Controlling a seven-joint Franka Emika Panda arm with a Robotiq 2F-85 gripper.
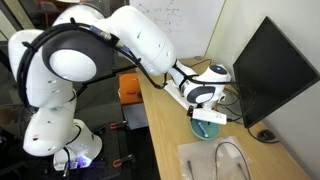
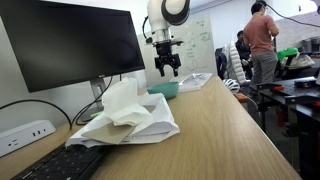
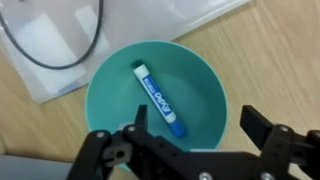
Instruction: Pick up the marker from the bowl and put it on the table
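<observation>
The marker (image 3: 158, 95) lies slantwise in the bowl (image 3: 205, 80) — seen best in the wrist view. Over it hangs the gripper (image 3: 197, 128), jaws wide and empty, covering the near rim. In an exterior view crumpled paper (image 2: 125, 110) hides part of the bowl.

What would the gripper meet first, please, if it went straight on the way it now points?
Most likely the marker lying in the bowl: the open gripper hangs right above both, pointing down. Depth is unclear, so the bowl's rim on the right might be touched first.
</observation>
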